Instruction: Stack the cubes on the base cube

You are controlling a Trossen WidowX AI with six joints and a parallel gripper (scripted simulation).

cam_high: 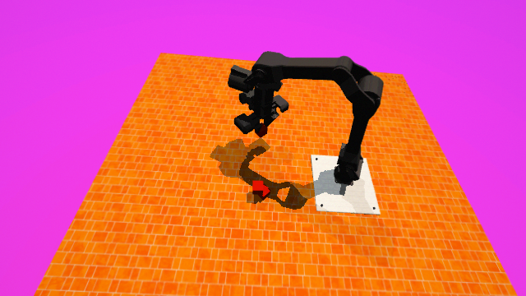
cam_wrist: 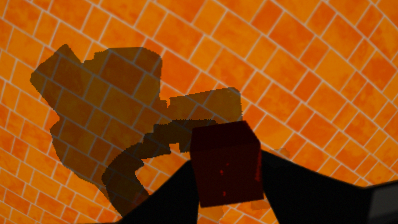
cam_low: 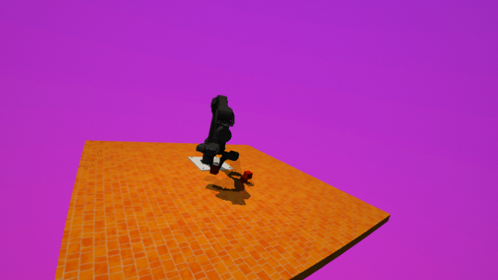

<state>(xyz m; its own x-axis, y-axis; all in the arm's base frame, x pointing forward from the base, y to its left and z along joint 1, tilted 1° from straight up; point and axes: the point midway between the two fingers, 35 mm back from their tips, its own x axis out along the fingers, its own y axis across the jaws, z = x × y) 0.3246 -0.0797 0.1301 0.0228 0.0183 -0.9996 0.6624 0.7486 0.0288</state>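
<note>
The gripper (cam_high: 263, 126) (cam_low: 216, 166) (cam_wrist: 225, 162) is clamped on a dark red cube (cam_high: 261, 131) (cam_low: 214, 169) (cam_wrist: 226, 165). The wrist view alone shows black fingers on both its sides, at nine and three o'clock. The top view sets a bright red stack (cam_high: 259, 187) (cam_low: 247, 176) at six o'clock from that cube; the exterior view sets it near four o'clock. The wrist view leaves the stack out.

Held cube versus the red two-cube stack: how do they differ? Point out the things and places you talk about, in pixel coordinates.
The held cube (cam_high: 260, 131) (cam_low: 214, 169) (cam_wrist: 227, 172) is a single cube; the red stack (cam_high: 258, 187) (cam_low: 247, 175) is two, one on the other.
The held cube hangs clamped in the gripper (cam_high: 261, 127) (cam_low: 215, 166) (cam_wrist: 229, 167); the stack stands ungripped.
The held cube looks darker than the stack.
Both are red.
</note>
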